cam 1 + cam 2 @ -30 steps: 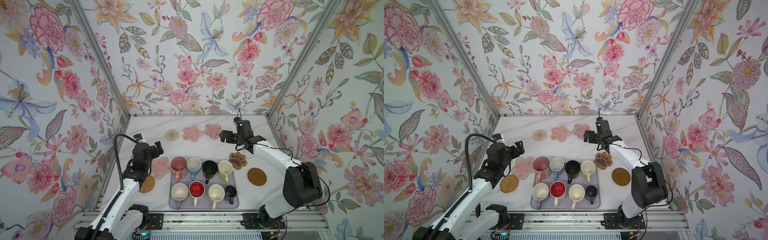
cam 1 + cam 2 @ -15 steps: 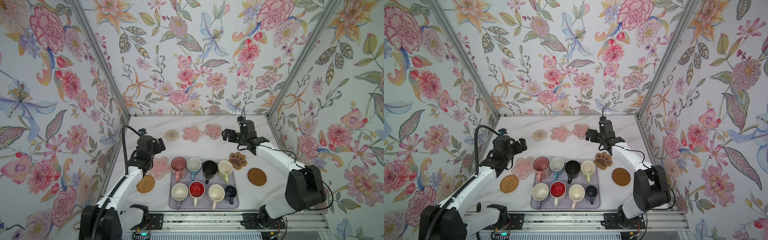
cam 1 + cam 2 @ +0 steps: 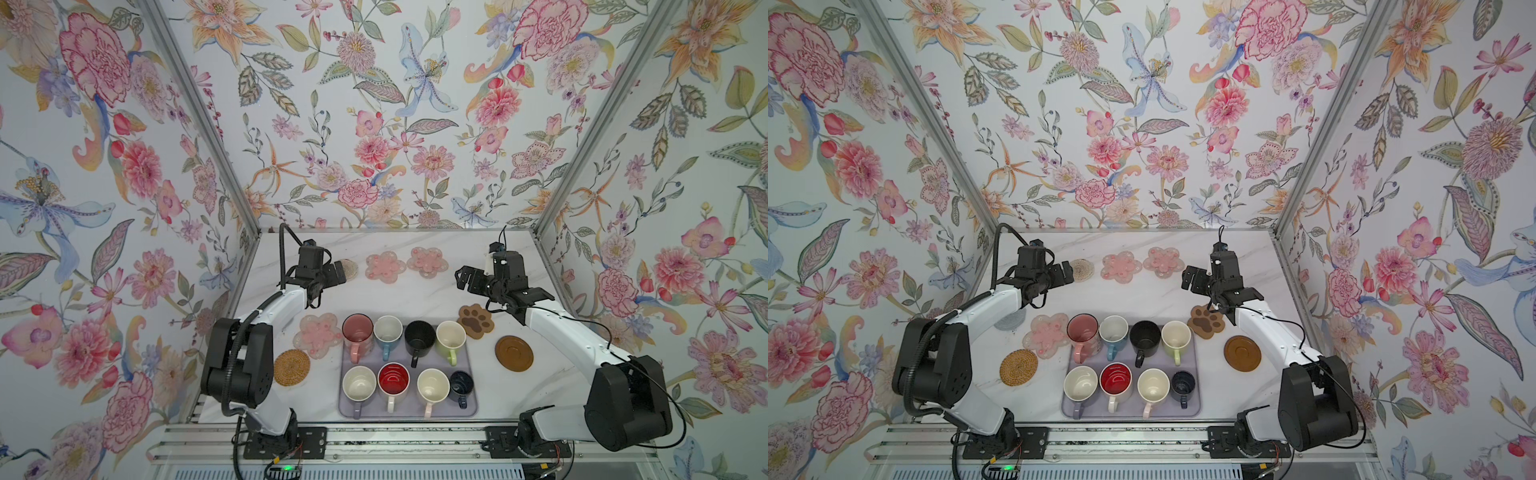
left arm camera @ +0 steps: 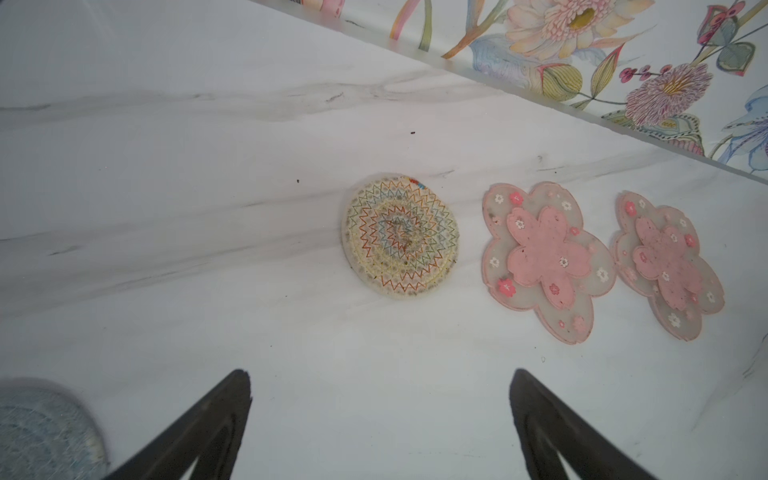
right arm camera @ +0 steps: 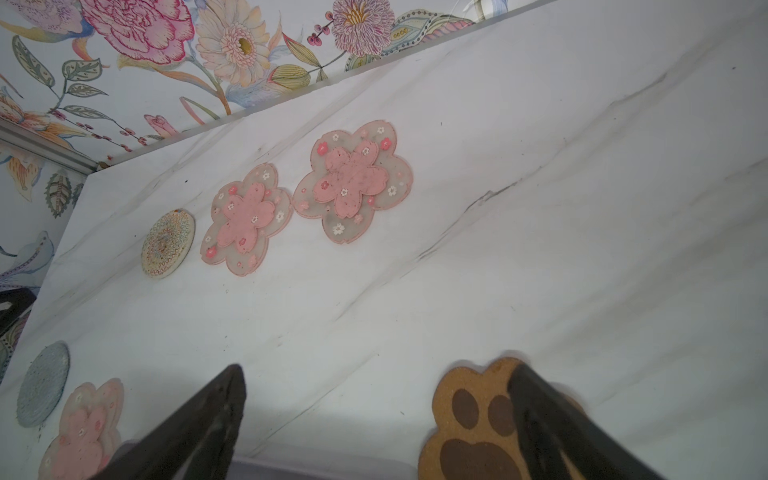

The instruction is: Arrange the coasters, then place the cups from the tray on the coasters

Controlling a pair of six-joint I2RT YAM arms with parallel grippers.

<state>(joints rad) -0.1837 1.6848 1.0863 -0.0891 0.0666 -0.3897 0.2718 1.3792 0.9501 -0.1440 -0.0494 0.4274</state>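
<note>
Currently we are holding both grippers spread wide and empty: the left gripper point(image 4: 380, 374) is hovering over bare marble point(image 4: 208, 208), the right gripper point(image 5: 376, 370) just beside the cork-like paw coaster point(image 5: 478, 428). Eight glossy cups point(image 3: 419, 334) are sitting in two rows on the lavender tray point(image 3: 409, 410), lower centre in both top views. Above it, two translucent pink flower coasters point(image 3: 385, 266) and a zigzag-stitched round coaster point(image 4: 401, 237) are lying; a coiled rattan coaster point(image 3: 291, 368) is lying at its left, a ringed wooden coaster point(image 3: 514, 352) at its right.
</note>
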